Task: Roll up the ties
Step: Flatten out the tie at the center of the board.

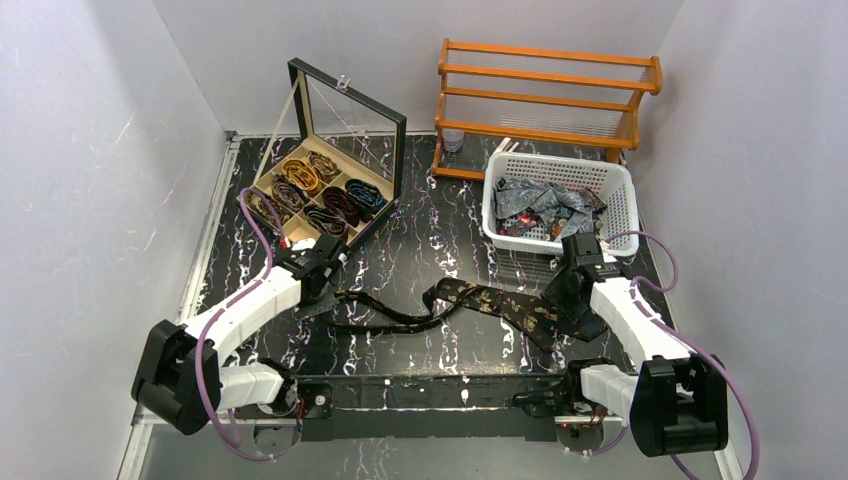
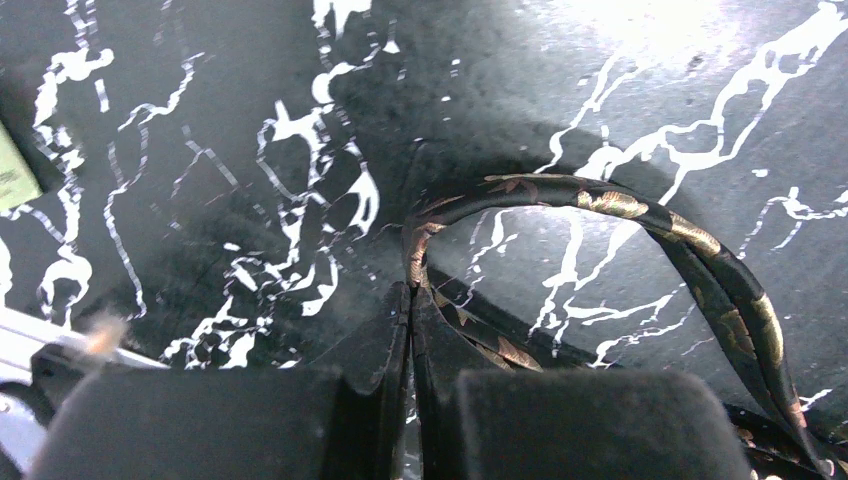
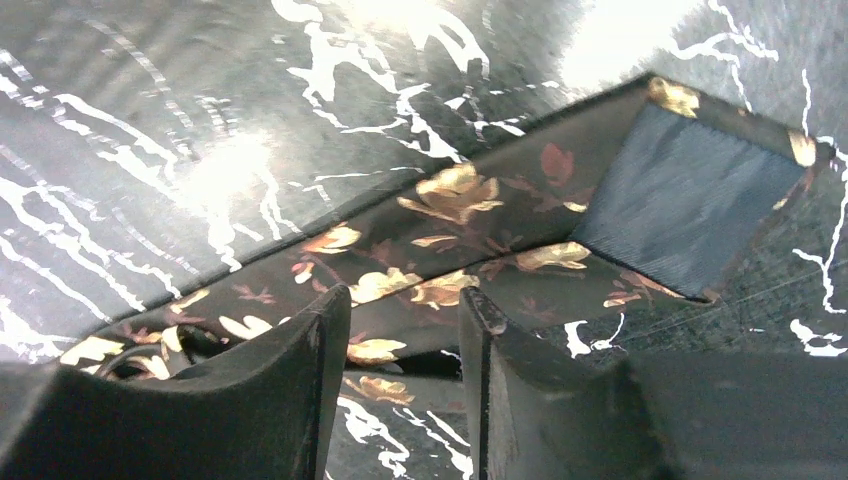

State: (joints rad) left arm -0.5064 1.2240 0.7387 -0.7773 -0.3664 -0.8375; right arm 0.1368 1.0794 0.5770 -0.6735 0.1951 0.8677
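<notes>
One of the ties (image 1: 480, 300), dark with gold floral spots, lies stretched across the middle of the black marbled table. My left gripper (image 1: 332, 285) is at its narrow end. In the left wrist view this gripper (image 2: 411, 290) is shut on the narrow strip, and the tie (image 2: 620, 205) arcs from the fingertips in a loop to the right. My right gripper (image 1: 560, 295) hovers over the wide end. In the right wrist view it (image 3: 405, 305) stands open just above the tie (image 3: 450, 195), whose tip is turned over to show grey-blue lining (image 3: 690, 195).
A wooden compartment box (image 1: 262, 180) with a raised glass lid (image 1: 350, 110) holds several rolled ties (image 1: 320, 190) at the back left. A white basket (image 1: 560, 160) with loose ties (image 1: 540, 205) sits at the back right, with a wooden rack (image 1: 545, 90) behind it.
</notes>
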